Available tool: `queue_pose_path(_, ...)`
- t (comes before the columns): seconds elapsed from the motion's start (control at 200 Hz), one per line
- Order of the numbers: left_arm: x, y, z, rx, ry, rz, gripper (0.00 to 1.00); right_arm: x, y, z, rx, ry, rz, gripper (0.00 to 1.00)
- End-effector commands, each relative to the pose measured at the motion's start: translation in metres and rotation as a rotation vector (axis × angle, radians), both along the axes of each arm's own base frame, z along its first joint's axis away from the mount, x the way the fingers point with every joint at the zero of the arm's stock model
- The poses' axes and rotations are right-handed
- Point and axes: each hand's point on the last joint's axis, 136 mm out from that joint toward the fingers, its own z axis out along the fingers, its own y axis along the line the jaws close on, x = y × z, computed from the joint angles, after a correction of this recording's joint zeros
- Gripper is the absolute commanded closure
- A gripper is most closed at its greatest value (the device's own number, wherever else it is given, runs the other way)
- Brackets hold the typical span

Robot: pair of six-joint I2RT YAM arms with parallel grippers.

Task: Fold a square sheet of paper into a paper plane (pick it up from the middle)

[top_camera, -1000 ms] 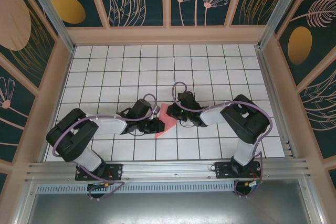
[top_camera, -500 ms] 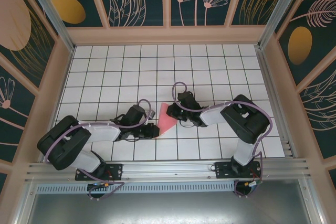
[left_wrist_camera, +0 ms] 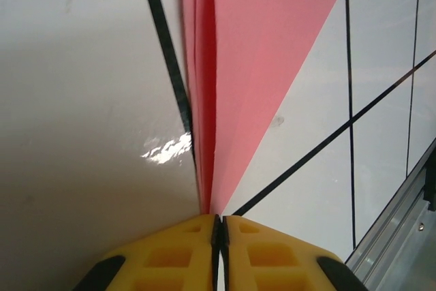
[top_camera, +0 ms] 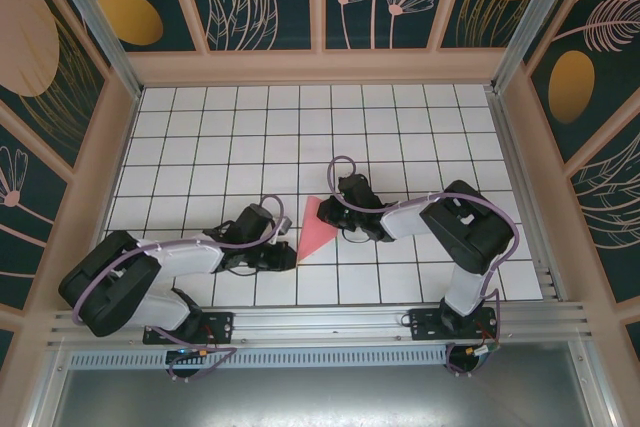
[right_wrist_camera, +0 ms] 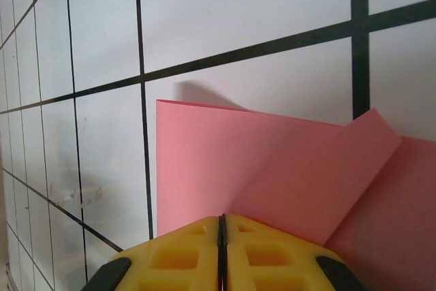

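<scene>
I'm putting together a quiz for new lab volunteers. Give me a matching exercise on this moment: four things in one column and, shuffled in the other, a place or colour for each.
Things
1. paper
2. left gripper
3. right gripper
4. grid lines

Places and colours
A. black
B. at the paper's narrow near tip
C. pink
D. at the paper's wide far end

Pairs: 1-C, 2-B, 3-D, 4-A
</scene>
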Motion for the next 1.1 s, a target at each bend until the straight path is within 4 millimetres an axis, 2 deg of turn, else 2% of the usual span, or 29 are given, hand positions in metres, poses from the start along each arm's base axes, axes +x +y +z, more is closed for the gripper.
queue_pose_path(0.0,-0.014,0.018,-0.008,0.084,0.046,-0.005,0.88,-0.021,-0.036,-0.053,-0.201,0.121,-0.041,0.88)
queue_pose_path(0.185,0.011,0.013,0.026,0.035,-0.079,0.070,0.88,-0.020,-0.032,-0.050,-0.201,0.099,-0.001,0.88)
queue_pose_path(0.34,0.031,0.019,0.048,0.033,-0.183,0.163,0.85,-0.024,-0.012,-0.034,-0.190,-0.003,0.190,0.87)
queue_pose_path(0.42,0.037,0.022,0.054,0.039,-0.214,0.197,0.82,-0.030,0.002,-0.026,-0.180,-0.050,0.315,0.86)
queue_pose_path(0.54,0.045,0.022,0.057,0.038,-0.234,0.223,0.77,-0.032,0.010,-0.019,-0.220,-0.093,0.429,0.86)
queue_pose_path(0.701,0.054,0.014,0.061,0.025,-0.238,0.223,0.71,-0.019,0.018,0.020,-0.198,-0.172,0.415,0.83)
queue_pose_path(0.796,0.060,0.003,0.068,-0.011,-0.246,0.207,0.66,-0.013,0.014,0.041,-0.175,-0.199,0.341,0.79)
queue_pose_path(0.891,0.069,-0.003,0.072,-0.017,-0.257,0.197,0.59,-0.011,0.001,0.051,-0.161,-0.191,0.236,0.74)
queue_pose_path(0.941,0.073,-0.006,0.071,-0.009,-0.257,0.186,0.58,-0.010,-0.013,0.049,-0.165,-0.155,0.143,0.68)
queue_pose_path(1.096,0.081,-0.019,0.064,-0.003,-0.240,0.146,0.56,-0.018,-0.046,0.042,-0.081,-0.047,-0.056,0.65)
